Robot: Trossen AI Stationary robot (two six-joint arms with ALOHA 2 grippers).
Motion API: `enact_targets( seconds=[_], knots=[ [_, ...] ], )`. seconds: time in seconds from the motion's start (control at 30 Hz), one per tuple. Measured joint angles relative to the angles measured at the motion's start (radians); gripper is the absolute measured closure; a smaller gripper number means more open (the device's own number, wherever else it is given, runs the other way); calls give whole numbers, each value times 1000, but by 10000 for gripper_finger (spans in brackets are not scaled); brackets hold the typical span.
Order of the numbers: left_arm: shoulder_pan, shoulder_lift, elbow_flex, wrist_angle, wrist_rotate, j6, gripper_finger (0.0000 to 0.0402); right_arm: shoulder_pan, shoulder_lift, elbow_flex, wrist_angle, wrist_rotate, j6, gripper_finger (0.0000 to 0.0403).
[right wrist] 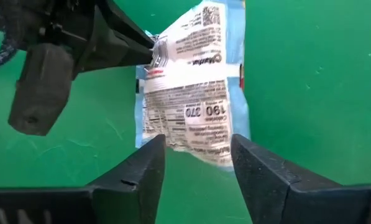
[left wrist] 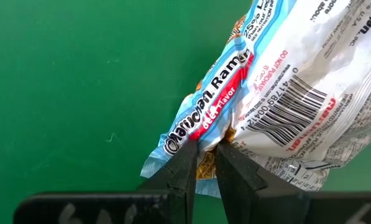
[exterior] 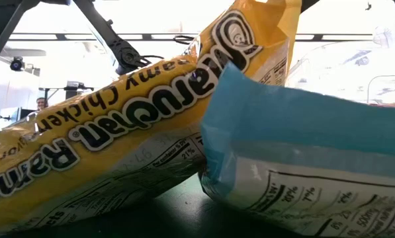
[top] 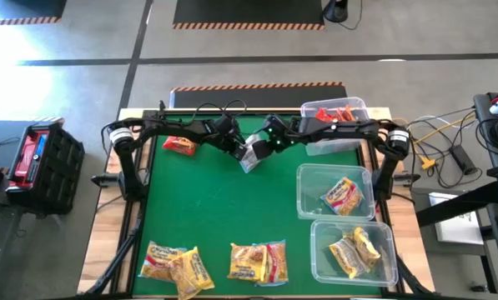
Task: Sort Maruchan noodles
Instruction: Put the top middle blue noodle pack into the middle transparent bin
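Observation:
A light-blue and white Maruchan noodles packet with a red band is at the table's far middle, between my two grippers. My left gripper is shut on it. My right gripper is open, with its fingers toward the packet, not yet closed on it. A red packet lies flat on the green mat at the far left. Yellow packets lie in two heaps at the near edge. My left gripper pinches the packet's crimped edge near a corner between its two fingers, slanting down from the table's left. The packet stretches away from the fingers with its printed back up. Whether its other end rests on the mat, I cannot tell. My right gripper's fingers point toward the packet's end, and I cannot tell whether they touch it.
Three clear bins stand along the right side: one with red packets at the far right, two with yellow packets nearer. In the low view a yellow packet and a blue one fill the front.

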Motion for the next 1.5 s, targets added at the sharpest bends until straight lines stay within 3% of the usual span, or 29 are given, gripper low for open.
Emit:
enact_targets(
  seconds=[0.2, 0.47, 0.67, 0.87, 1.3, 1.5],
  knots=[
    [-1, 0, 0, 0, 3, -11, 361, -40, 10, -3, 4, -38, -107, 197],
    [-5, 0, -1, 1, 3, -34, 361, -55, 55, -9, 83, -41, -190, 197],
    [-7, 0, -1, 1, 4, -41, 361, -68, 124, -4, 94, -68, -153, 197],
    [-7, 0, -2, 1, 6, -39, 361, -84, 148, -3, 124, -198, -142, 197],
    [-9, -2, -29, -6, 15, -37, 361, -156, 117, 4, 109, -201, -133, 197],
    [-9, -2, -29, -14, 14, -37, 361, -154, 131, 5, 137, -331, -121, 197]
  ],
)
